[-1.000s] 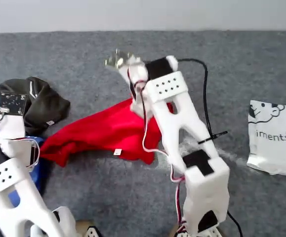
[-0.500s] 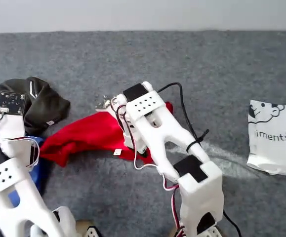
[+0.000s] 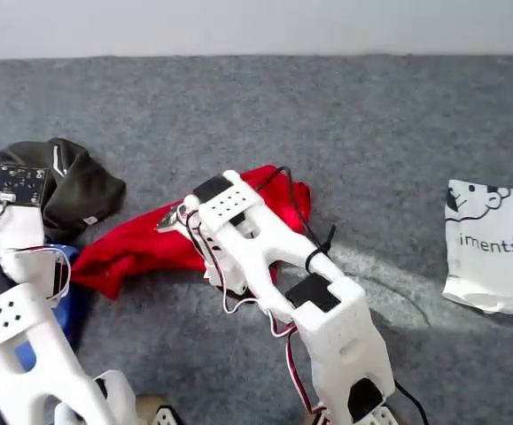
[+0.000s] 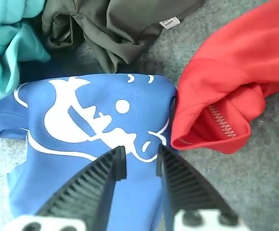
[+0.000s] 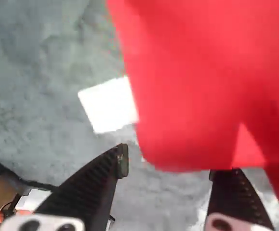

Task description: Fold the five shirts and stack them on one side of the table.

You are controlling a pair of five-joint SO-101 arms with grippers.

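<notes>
Red shirt (image 3: 136, 248) lies crumpled near the middle of the desk (image 3: 371, 124). Its long axis runs from the left arm's side across toward the far right. My right gripper (image 5: 173, 168) is down at one edge of it with the jaws spread wide. A lobe of red cloth hangs between them and a white label (image 5: 108, 110) sits just beside. As far as I can judge, nothing is pinched yet. That arm is plainly the nearer one, so the coming grab turns on closing over that hem.

My left gripper (image 4: 139, 156) hovers over the blue shirt (image 4: 81, 125), jaws narrowly parted and holding nothing. The red shirt's bunched end lies just beside the blue one.

I count five shirts, one of each colour. Besides the red and the blue there are:
- a dark olive shirt (image 3: 83, 190)
- a teal shirt (image 4: 4, 38)
- a white printed shirt (image 3: 495, 252), lying flat well apart at the right side
</notes>
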